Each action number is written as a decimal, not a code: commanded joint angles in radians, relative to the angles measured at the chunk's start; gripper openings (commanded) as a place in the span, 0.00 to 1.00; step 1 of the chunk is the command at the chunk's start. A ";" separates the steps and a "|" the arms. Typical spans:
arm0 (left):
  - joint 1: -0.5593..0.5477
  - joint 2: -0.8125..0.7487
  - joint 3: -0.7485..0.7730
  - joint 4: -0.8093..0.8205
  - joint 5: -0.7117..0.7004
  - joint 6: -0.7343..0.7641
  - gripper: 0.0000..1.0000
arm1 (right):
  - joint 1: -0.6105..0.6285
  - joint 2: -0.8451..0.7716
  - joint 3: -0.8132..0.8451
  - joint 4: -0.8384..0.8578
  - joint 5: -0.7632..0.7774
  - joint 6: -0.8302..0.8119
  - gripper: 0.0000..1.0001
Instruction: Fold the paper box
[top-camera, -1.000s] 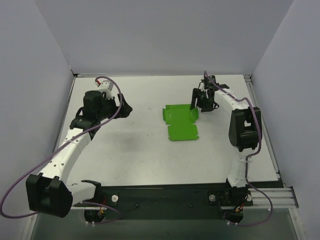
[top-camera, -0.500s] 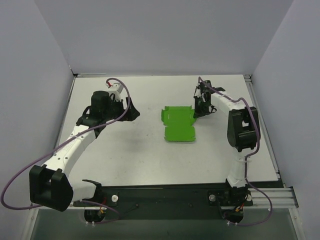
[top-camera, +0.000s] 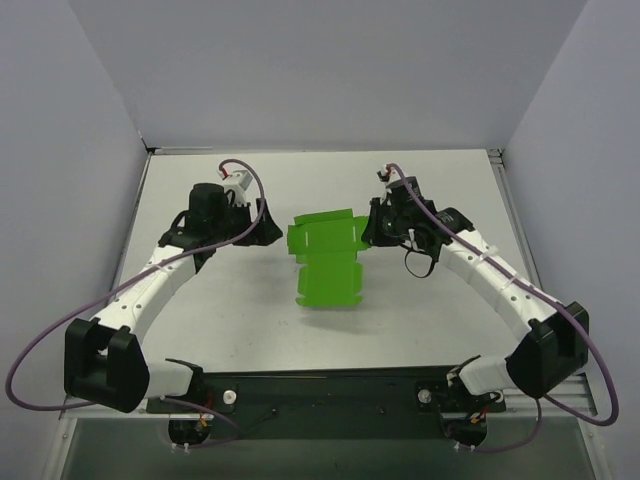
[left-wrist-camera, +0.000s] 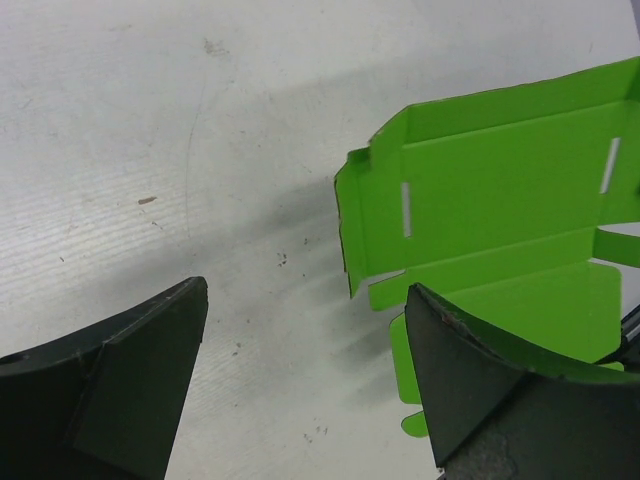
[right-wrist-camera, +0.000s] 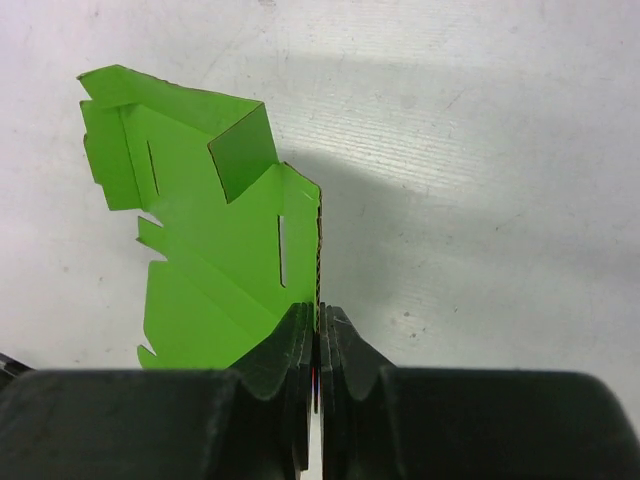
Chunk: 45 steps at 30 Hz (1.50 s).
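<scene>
Your left gripper (left-wrist-camera: 308, 290) stands wide open, its arm reaching forward and bent inward. Your right gripper (right-wrist-camera: 317, 312) is pinched tight on an edge of the paper box (right-wrist-camera: 220, 250), its arm stretched diagonally inward.

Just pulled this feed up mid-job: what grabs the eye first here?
The bright green paper box, flaps partly raised, is the only colour over the white table, held up near its middle. The right gripper is pinched shut on the box's right edge. The left gripper stands wide open just beside its left side, not touching.
</scene>
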 joint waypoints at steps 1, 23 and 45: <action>-0.001 0.019 0.034 -0.046 -0.018 0.022 0.91 | 0.001 -0.112 -0.075 0.058 -0.011 0.102 0.00; 0.001 0.020 -0.066 0.250 0.345 -0.096 0.73 | -0.001 -0.252 -0.084 0.114 -0.197 0.120 0.00; -0.388 -0.231 -0.154 0.095 -0.432 0.329 0.00 | 0.065 -0.462 -0.346 0.308 -0.088 0.663 0.71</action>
